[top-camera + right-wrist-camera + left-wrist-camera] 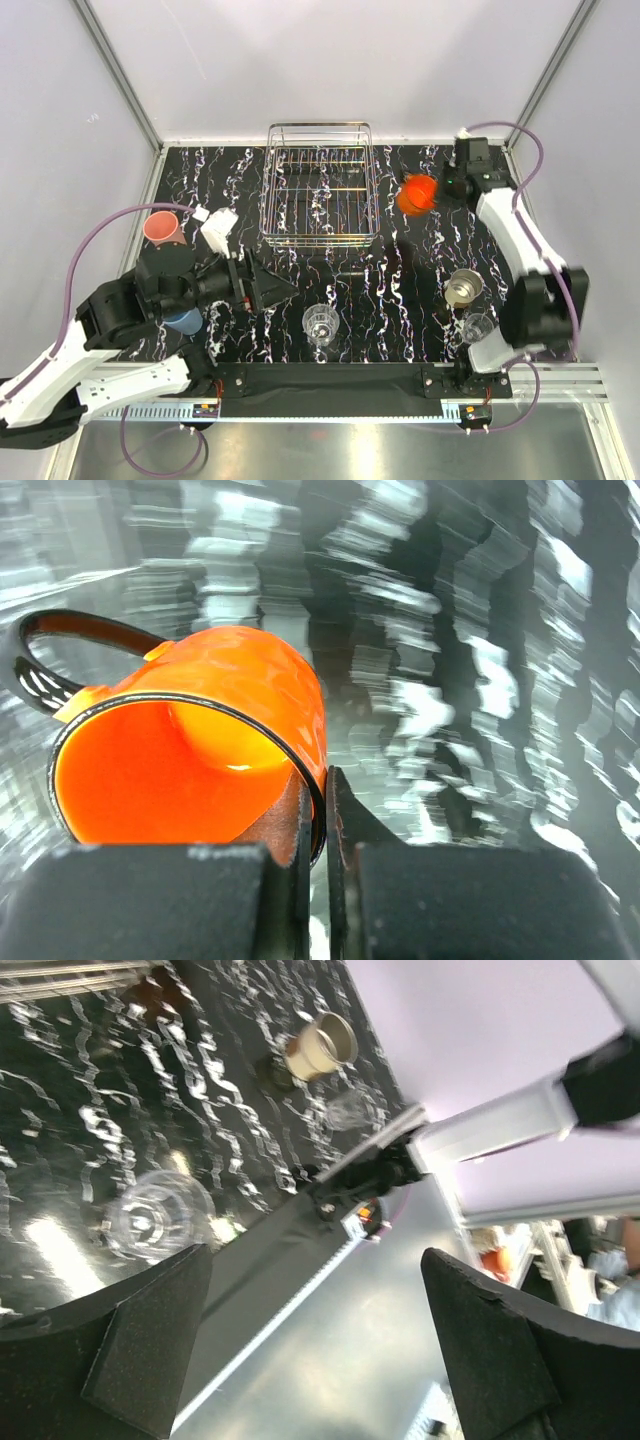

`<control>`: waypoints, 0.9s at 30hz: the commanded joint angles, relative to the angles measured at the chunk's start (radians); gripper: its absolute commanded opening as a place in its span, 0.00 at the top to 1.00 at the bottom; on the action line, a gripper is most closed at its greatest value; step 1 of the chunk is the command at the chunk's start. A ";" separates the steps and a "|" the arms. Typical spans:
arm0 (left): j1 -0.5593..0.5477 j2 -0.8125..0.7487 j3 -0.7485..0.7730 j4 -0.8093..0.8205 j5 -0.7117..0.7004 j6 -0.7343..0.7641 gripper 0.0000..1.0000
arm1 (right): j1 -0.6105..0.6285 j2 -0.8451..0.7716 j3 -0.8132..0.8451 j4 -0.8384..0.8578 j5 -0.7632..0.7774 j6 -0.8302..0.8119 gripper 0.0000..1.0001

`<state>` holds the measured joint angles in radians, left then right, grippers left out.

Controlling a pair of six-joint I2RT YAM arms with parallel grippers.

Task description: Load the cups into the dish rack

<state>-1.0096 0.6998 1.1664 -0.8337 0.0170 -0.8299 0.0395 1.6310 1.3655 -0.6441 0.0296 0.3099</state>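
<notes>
The silver wire dish rack (320,185) stands at the back middle, with no cups in it. My right gripper (437,190) is shut on the rim of the orange mug (415,194), held just right of the rack; the wrist view shows the mug (200,740) pinched between the fingers (345,820), one inside the rim and one outside. My left gripper (272,285) is open and empty, left of a clear glass (320,324). The salmon-pink tumbler (163,229) and light blue cup (185,321) sit by the left arm. The beige cup (463,288) and another clear glass (478,327) stand at the right.
The white object (217,228) near the pink tumbler is part of my left arm's wrist. The left wrist view shows the clear glass (155,1210), the beige cup (320,1045) and the table's front rail (300,1220). The enclosure walls and corner posts border the table.
</notes>
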 commanded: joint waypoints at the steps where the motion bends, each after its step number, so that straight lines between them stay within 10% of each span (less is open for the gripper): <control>1: 0.000 0.033 0.061 0.102 0.101 -0.075 0.10 | 0.178 -0.260 -0.002 0.139 -0.082 -0.058 1.00; 11: 0.072 0.127 -0.031 0.439 0.515 -0.424 0.21 | 0.430 -0.669 -0.285 0.426 -0.379 -0.166 1.00; 16: 0.075 0.113 -0.255 0.855 0.554 -0.702 0.28 | 0.450 -0.796 -0.431 0.538 -0.493 -0.225 1.00; 27: 0.075 0.118 -0.335 0.969 0.483 -0.928 0.25 | 0.453 -0.976 -0.605 0.753 -0.691 -0.395 1.00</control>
<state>-0.9379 0.8307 0.8581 0.0376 0.4927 -1.6363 0.4847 0.7246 0.7414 -0.0883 -0.5797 -0.0063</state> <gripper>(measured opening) 0.739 0.037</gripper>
